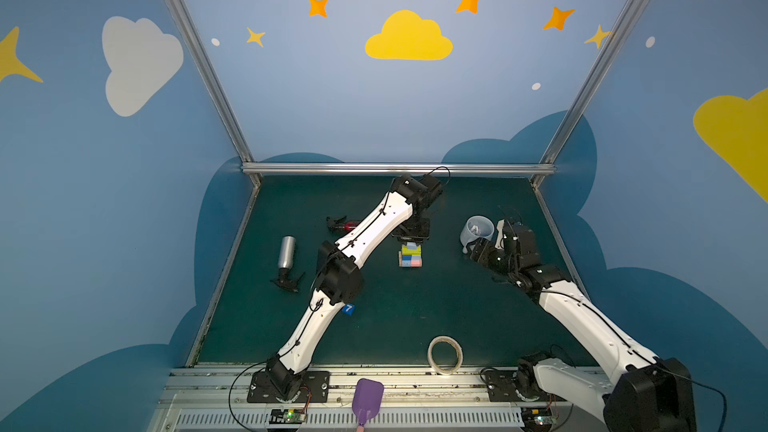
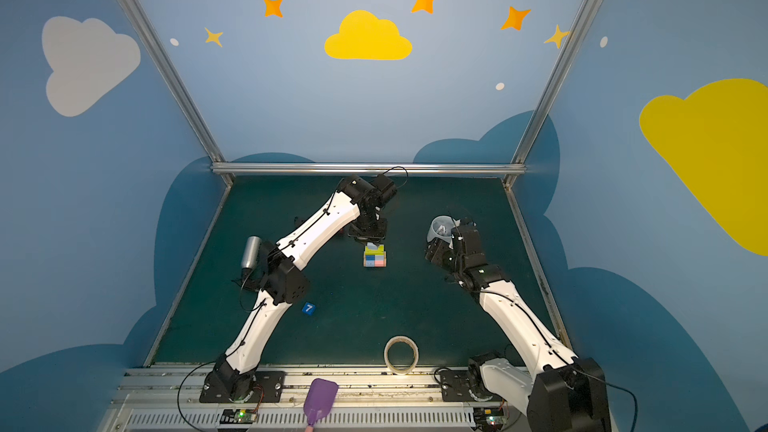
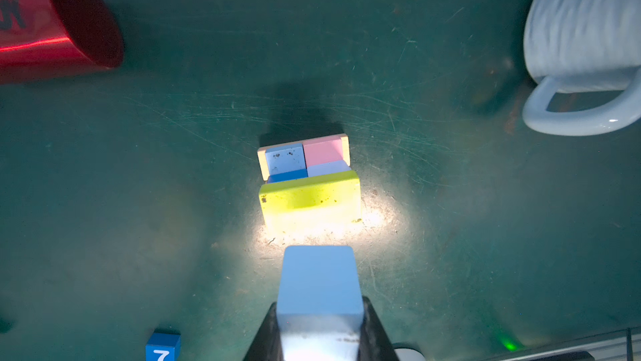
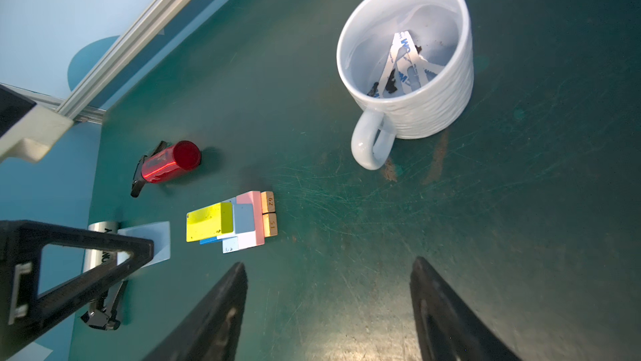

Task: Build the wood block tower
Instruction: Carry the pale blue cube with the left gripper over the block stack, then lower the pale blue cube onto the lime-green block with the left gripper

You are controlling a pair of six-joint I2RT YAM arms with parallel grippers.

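**Top views.** Wood block tower (image 1: 410,259): stands mid-tabletop (image 1: 415,318), with the left arm (image 1: 374,228) reaching over it. Blue cube marked "7" (image 1: 348,308): lies apart from the tower, nearer the front, beside that arm. Tape roll (image 1: 445,354): at the front edge. Silver bottle (image 1: 286,252) and red bottle (image 1: 348,225): lying down, left side. White mug (image 1: 477,230): right side.

**Left wrist view.** Left pincer (image 3: 319,310): clamped on a light-blue block (image 3: 319,276), held clear of the tabletop near the tower. A yellow-green block (image 3: 310,199) tops the tower, with a pink block (image 3: 324,151) and blue pieces lower.

**Right wrist view.** Right pincer (image 4: 328,261): jaws wide apart, empty, above bare tabletop between mug and tower.
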